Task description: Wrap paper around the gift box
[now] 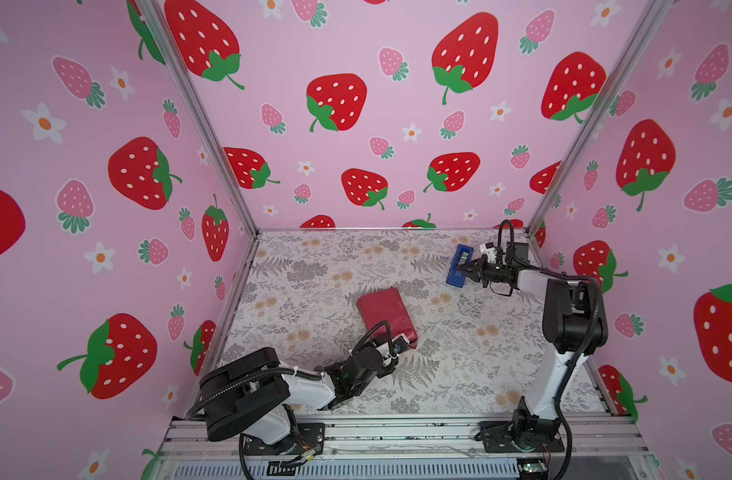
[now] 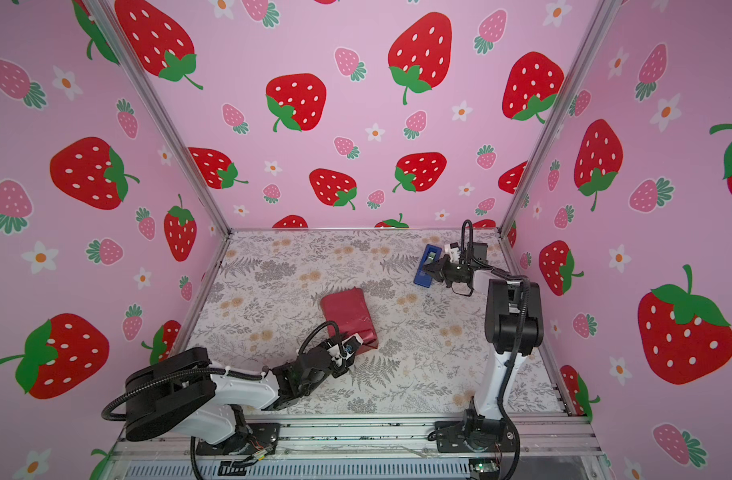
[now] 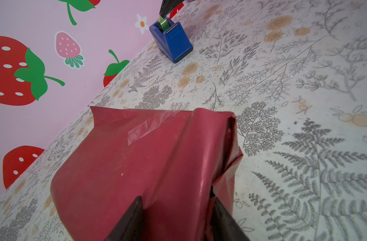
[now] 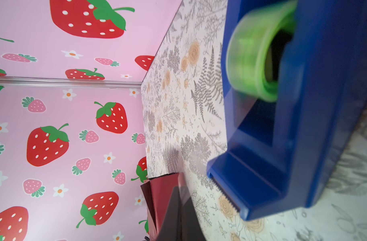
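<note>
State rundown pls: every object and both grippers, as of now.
paper: folded around a box shape, one seam taped, one end open
gift box: hidden, presumably inside the paper
tape dispenser: upright, green roll loaded
left gripper: jaws closed on the paper at its open end
right gripper: jaws shut, apparently pinching a tape strip off the roll

Pink walls (image 1: 356, 104) on three sides, printed with red and pink strawberries and white flowers. Aluminium posts (image 1: 198, 116) stand at both far corners, beyond the right fingers (image 1: 469, 270). Under the fingers, the tabletop (image 1: 314, 257) is pale, with grey ferns and tan blossoms. Light is even and soft.
</note>
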Robot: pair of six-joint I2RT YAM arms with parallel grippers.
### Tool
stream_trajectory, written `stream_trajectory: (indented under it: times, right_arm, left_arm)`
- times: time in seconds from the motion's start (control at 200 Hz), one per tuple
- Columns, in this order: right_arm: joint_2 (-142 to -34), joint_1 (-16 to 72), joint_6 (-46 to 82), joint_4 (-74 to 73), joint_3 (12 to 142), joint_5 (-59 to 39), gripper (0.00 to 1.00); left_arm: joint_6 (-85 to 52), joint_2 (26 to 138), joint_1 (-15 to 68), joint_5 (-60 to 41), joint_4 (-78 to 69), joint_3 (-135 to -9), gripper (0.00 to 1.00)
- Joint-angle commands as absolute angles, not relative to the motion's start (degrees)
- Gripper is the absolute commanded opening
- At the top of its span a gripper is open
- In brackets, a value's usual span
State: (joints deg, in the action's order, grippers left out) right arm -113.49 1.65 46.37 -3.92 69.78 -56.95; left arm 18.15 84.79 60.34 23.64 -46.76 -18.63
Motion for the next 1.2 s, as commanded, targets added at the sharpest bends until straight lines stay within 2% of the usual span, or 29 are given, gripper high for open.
stream_trajectory:
  times: [0.0, 0.38, 0.73, 0.976, 1.191]
  right_arm:
    - [-110.91, 2.75, 44.36, -2.04, 67.53, -58.19, 0.00]
    - [-115.30, 4.07, 38.17, 1.09, 65.43, -56.89, 0.00]
    - [-117.58, 3.58, 32.63, 3.87, 62.64, -51.50, 0.00]
    - [-113.80, 2.29, 31.20, 3.96, 60.15, -49.86, 0.00]
    - [-105.34, 2.41, 29.47, 4.16, 56.80, -50.58, 0.00]
  left_arm:
    - [17.19, 86.88, 59.94, 23.92, -39.46, -17.60, 0.53]
    - [17.22, 87.05, 59.93, 23.95, -39.49, -17.72, 0.52]
    - [17.12, 87.09, 59.90, 23.83, -38.96, -17.93, 0.52]
    - [17.13, 87.09, 59.83, 23.86, -38.67, -18.01, 0.52]
    - [16.94, 86.68, 59.86, 23.81, -38.50, -17.93, 0.52]
